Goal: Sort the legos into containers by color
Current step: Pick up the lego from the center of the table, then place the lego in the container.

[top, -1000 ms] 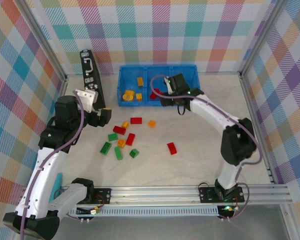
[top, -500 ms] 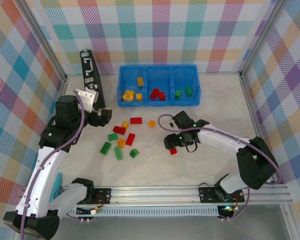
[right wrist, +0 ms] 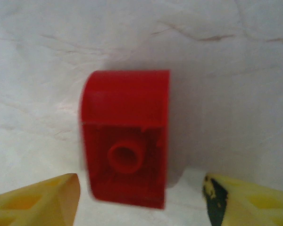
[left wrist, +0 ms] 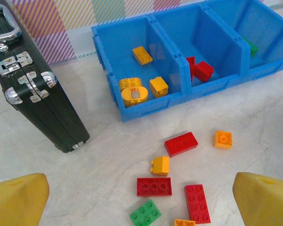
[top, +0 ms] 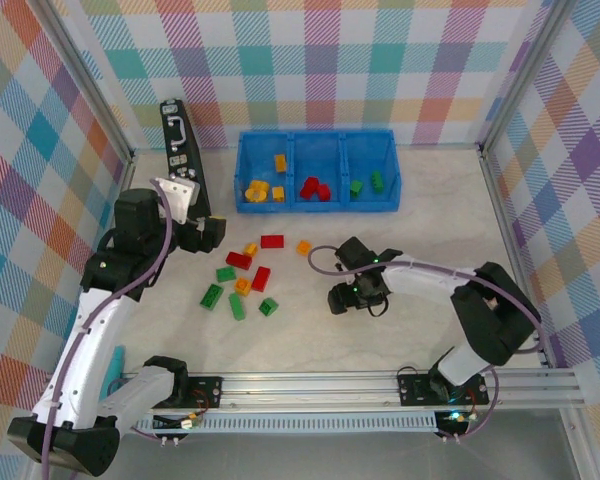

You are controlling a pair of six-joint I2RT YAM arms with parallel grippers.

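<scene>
The containers are three compartments of one blue bin: yellow and orange legos on the left, red in the middle, green on the right. Loose legos lie in a cluster on the table, among them a red one, an orange one and a green one. My right gripper is down at the table, open, its fingertips either side of the near end of a red lego lying on its side, with gaps on both sides. My left gripper hovers open above the cluster.
A black case with silver handle lies left of the bin, close to my left arm. Aluminium frame rails border the table at the sides and the near edge. Bare table lies right of my right arm.
My right arm swung from the bin's middle compartment down to the lone red lego on the table and lowered over it. The left arm barely moved.
</scene>
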